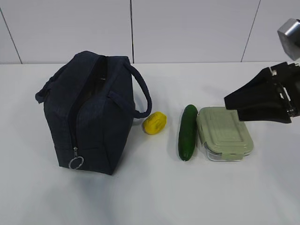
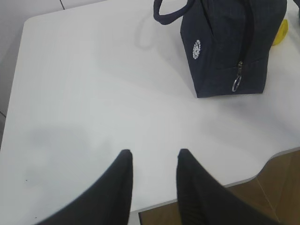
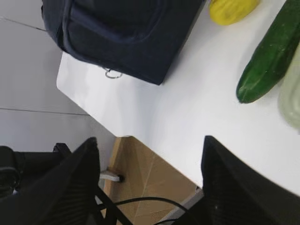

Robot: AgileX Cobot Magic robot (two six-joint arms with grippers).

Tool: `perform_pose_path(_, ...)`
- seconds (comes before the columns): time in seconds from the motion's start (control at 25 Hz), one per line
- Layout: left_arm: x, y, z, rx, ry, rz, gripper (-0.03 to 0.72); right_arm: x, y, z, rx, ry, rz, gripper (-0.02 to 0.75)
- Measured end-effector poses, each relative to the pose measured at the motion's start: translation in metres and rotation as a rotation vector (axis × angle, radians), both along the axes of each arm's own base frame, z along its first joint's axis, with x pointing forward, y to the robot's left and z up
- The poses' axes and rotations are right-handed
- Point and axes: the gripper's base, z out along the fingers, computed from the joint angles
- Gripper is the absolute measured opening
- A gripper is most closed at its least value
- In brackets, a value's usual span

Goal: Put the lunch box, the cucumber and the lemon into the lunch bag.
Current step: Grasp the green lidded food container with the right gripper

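Note:
The navy lunch bag (image 1: 91, 112) stands on the white table at left, its top zipper open, ring pull (image 1: 76, 162) hanging at the front. It also shows in the left wrist view (image 2: 229, 42) and the right wrist view (image 3: 126, 33). The yellow lemon (image 1: 154, 123) lies right of the bag, the cucumber (image 1: 188, 132) right of that, and the lunch box (image 1: 225, 133) with sage lid beside it. My right gripper (image 1: 232, 104) is open and empty, hovering above the lunch box's right side. My left gripper (image 2: 153, 157) is open and empty over the table's near left corner, out of the exterior view.
The table's front edge (image 2: 243, 180) and wooden floor lie just under the left gripper. In the right wrist view the table corner (image 3: 117, 136), floor and a black cable (image 3: 150, 201) show between the fingers. A white panelled wall stands behind the table.

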Motion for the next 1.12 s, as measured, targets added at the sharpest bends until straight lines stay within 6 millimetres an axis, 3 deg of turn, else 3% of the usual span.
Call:
perform_pose_path(0.2, 0.000, 0.000, 0.000, 0.000, 0.000, 0.000, 0.228, 0.026, -0.034, -0.014, -0.004, -0.026, -0.049, 0.513)
perform_pose_path(0.36, 0.000, 0.000, 0.000, 0.000, 0.000, 0.000, 0.228, 0.038, -0.044, -0.024, -0.076, -0.022, -0.011, 0.513)
perform_pose_path(0.68, 0.000, 0.000, 0.000, 0.000, 0.000, 0.000, 0.228, 0.045, -0.053, -0.042, -0.181, 0.021, 0.064, 0.524)
perform_pose_path(0.92, 0.000, 0.000, 0.000, 0.000, 0.000, 0.000, 0.228, 0.043, -0.055, -0.043, -0.208, 0.027, 0.083, 0.631)
perform_pose_path(1.12, 0.000, 0.000, 0.000, 0.000, 0.000, 0.000, 0.228, 0.045, -0.060, -0.047, -0.279, 0.006, 0.071, 0.651)
